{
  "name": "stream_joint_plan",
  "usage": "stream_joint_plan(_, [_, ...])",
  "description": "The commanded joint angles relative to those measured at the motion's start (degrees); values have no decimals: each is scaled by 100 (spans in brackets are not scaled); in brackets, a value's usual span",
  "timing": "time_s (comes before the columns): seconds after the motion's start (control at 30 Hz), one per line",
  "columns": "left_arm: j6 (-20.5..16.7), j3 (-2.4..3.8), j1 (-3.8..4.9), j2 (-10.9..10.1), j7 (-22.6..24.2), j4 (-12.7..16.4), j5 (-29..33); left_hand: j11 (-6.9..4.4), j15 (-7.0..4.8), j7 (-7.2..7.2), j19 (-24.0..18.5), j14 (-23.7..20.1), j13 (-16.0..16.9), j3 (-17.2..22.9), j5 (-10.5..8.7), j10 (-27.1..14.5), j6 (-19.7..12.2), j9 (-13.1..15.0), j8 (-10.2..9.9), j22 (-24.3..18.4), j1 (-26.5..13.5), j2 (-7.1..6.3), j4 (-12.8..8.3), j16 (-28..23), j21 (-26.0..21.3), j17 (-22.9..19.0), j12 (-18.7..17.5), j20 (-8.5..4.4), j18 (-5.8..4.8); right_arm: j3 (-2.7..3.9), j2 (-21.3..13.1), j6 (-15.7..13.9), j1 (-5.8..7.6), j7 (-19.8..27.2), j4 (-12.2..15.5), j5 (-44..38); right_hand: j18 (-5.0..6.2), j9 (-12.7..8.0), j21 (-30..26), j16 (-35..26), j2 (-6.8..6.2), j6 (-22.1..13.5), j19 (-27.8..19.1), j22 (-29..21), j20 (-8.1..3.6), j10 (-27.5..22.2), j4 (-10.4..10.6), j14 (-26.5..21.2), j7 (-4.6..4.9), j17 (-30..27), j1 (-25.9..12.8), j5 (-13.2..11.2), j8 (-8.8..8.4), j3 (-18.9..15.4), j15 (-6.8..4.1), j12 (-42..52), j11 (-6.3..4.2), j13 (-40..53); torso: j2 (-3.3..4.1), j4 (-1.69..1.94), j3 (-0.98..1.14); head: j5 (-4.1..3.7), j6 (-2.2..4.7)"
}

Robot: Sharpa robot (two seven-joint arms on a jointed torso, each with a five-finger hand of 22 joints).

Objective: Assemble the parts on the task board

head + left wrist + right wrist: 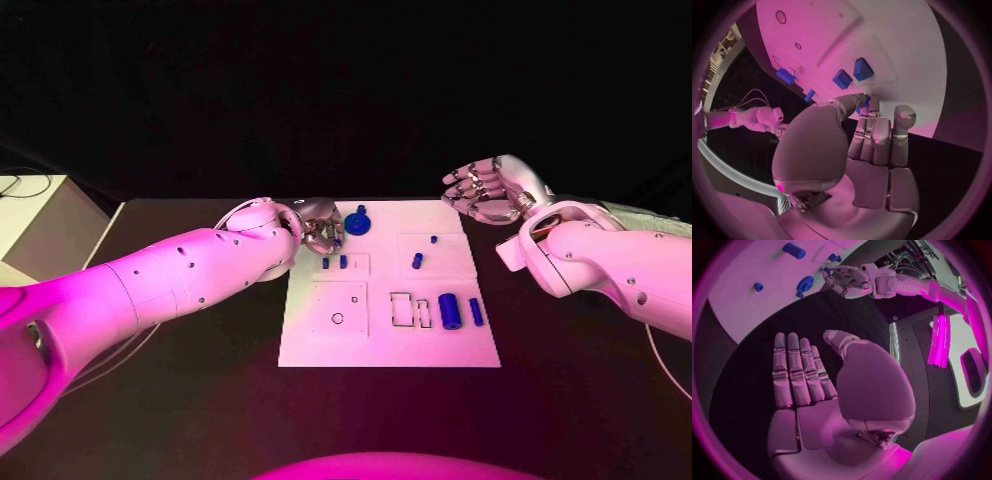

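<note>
While parts [450, 311] lie on the task board [389, 350], left hand [317, 224] fingers pinch one; right hand [495, 190] spread, empty.

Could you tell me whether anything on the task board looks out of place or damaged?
Nothing stands out. The task board lies flat and square on the table, and the blue parts sit tidily on it. The left robot hand is over its far left corner; the right robot hand hovers open.
</note>
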Motion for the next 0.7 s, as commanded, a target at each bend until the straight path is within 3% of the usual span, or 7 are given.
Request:
stream_joint_plan(0.03, [117, -30, -42, 7, 54, 6, -29, 11, 3, 3, -28, -35, 5, -14, 37, 25, -16, 7, -14, 3, -8, -27, -16, -17, -16, 6, -26, 4, -16, 2, 3, 60, -2, 80, 0, -14, 33, -5, -3, 10, 7, 22, -5, -5, 7, -38, -28, -24, 23, -5, 27, 30, -18, -15, -5, 12, 8, -7, -1, -3, -1, -3, 5])
stream_joint_plan(0.33, [-123, -31, -45, -53, 162, 49, -22, 4, 0, 3, -26, -50, 27, -28, 36, 44, -63, -9, -62, 1, -4, -56, -35, -18, -19, -20, -33, 4, -16, 2, 1, 58, -3, 83, -4, -10, 33, -6, -3, 9, 6, 22, -4, -12, 7, -40, -29, -25, 23, -9, 27, 31, -20, -16, -4, 12, 9, -8, 2, 5, -7, -7, 26])
stream_joint_plan(0.7, [-257, -30, -50, -103, 183, 68, -13, -33, -31, -14, -22, -79, 112, -12, 38, 56, -440, -155, -366, -13, -17, -125, -49, -15, -36, -49, -104, -17, -13, 2, -1, 5, -6, 90, -13, -10, 26, -18, -15, -9, -23, -5, -34, -62, 24, -111, -33, -75, 46, -45, 7, 31, -49, -54, 20, -14, 36, -13, 2, 4, -9, -1, 22])
